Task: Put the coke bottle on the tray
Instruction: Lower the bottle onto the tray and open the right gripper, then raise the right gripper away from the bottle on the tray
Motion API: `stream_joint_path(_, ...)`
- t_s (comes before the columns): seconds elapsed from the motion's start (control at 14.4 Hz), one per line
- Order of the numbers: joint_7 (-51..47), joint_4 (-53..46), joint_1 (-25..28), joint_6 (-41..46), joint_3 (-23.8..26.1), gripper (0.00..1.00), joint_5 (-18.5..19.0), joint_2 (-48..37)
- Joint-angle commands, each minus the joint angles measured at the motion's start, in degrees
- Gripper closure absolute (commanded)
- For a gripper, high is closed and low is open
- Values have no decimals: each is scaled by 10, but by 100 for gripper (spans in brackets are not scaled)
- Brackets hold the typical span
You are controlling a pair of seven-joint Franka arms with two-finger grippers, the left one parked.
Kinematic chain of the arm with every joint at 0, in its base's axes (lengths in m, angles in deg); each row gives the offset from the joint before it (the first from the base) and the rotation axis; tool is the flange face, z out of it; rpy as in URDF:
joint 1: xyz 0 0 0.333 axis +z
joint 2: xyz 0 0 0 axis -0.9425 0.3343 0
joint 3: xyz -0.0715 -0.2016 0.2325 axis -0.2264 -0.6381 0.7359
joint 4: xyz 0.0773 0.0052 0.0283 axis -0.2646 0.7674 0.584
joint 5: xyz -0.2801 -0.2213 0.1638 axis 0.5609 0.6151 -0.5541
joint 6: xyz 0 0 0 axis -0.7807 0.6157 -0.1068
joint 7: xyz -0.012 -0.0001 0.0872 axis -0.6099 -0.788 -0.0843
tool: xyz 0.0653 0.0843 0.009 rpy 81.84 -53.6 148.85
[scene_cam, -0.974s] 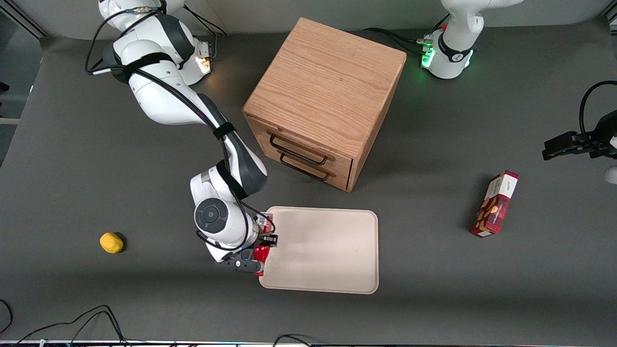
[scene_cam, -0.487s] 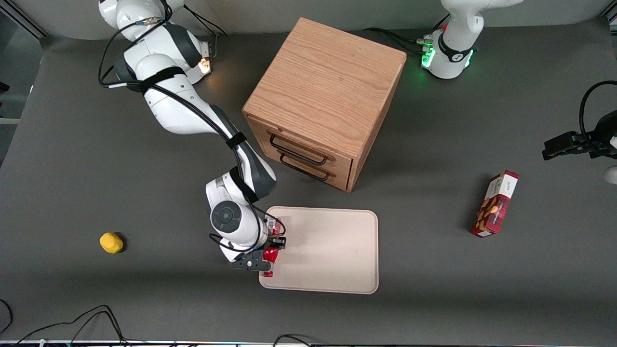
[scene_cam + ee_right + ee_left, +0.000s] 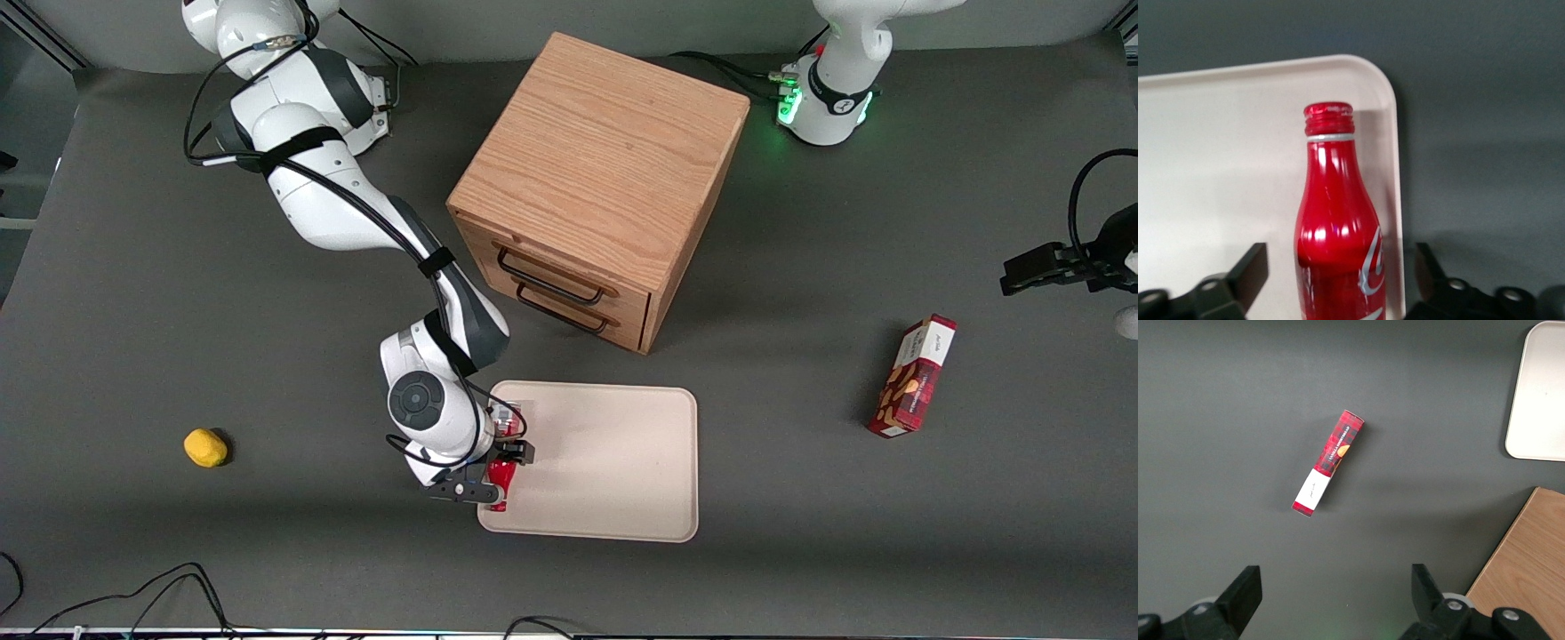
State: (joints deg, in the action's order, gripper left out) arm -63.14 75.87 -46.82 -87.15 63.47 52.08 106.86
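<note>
Lemon-yellow object [image 3: 205,447] lies on the dark desk [image 3: 178,311] toward the working arm's end, well apart from everything else. Right arm's tool [image 3: 494,468] sits over the tray [image 3: 605,462] at its edge nearest the working arm, fingers spread apart either side of the coke bottle [image 3: 500,480]; wrist view shows the coke bottle [image 3: 1337,227] lying inside the tray rim [image 3: 1395,160], cap end pointing along that edge, finger pads standing clear of its body. Wooden drawer cabinet [image 3: 605,178] stands farther from the front camera than the tray, red snack box [image 3: 916,375] toward the parked arm's end
</note>
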Motion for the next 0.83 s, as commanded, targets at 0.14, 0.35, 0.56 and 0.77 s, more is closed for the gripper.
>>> stream_joint_path(0.14, -6, -6, -2, 48, -5, 0, -1, -37)
stream_joint_path(0.35, -6, 114, -15, 77, -4, 0, -3, -150)
stream_joint_path(0.56, -2, 277, -30, 93, -4, 0, -3, -309)
stream_joint_path(0.77, 33, 355, -61, 180, -2, 0, 1, -427)
